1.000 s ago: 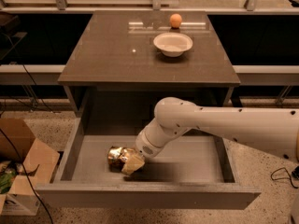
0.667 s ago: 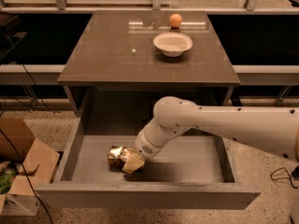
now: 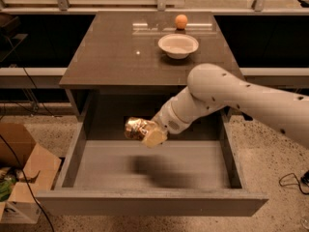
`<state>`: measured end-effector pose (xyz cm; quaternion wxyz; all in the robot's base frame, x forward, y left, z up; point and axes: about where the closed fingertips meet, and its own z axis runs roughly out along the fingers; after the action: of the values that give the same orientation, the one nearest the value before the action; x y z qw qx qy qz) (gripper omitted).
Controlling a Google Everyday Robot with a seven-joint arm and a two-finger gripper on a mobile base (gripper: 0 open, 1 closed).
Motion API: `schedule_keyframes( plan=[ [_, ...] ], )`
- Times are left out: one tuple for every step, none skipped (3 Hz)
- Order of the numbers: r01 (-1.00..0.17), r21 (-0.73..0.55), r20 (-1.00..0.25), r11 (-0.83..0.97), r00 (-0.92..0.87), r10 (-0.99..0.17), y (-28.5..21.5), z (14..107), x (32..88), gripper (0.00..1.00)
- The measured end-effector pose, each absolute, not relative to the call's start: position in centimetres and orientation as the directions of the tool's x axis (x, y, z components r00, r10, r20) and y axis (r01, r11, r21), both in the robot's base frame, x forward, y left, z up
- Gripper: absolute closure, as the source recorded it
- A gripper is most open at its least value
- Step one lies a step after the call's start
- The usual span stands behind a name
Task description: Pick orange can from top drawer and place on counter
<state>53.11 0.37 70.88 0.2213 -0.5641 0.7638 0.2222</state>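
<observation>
**Can held in the air over the open drawer**

The gripper [image 3: 148, 134] hangs above the drawer [image 3: 149, 203], over the left-centre of its floor and nearer its back than its front panel. Its jaws are clamped on the can [image 3: 136, 128]. One pale finger [image 3: 155, 138] shows against the can's right side, and the can sticks out to the left of it. The can touches neither the drawer's floor nor its walls, and a soft dark shadow lies on the floor beneath it.

From the gripper the white arm [image 3: 231, 93] runs up and to the right, crossing the drawer's back right corner and passing out over its right wall.

The drawer stands pulled fully out. The counter [image 3: 111, 52] lies above and behind the drawer. On it, beyond the drawer's right half, sits a white bowl [image 3: 178, 45], with an orange ball [image 3: 181, 21] further back still. A cardboard box [image 3: 21, 175] stands on the floor just left of the drawer.
</observation>
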Motion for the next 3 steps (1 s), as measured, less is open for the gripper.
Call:
schedule_keyframes(
  plan=[
    [-0.975,-0.033,-0.597,0.220,-0.157,-0.787,-1.6,78.5,55.6,1.00],
    [-0.973,-0.175,-0.564,0.150,-0.026,-0.825,-1.5,86.4,59.8,1.00],
    [-0.970,-0.228,-0.539,0.091,0.048,-0.841,1.0,89.0,63.5,1.00]
  ],
)
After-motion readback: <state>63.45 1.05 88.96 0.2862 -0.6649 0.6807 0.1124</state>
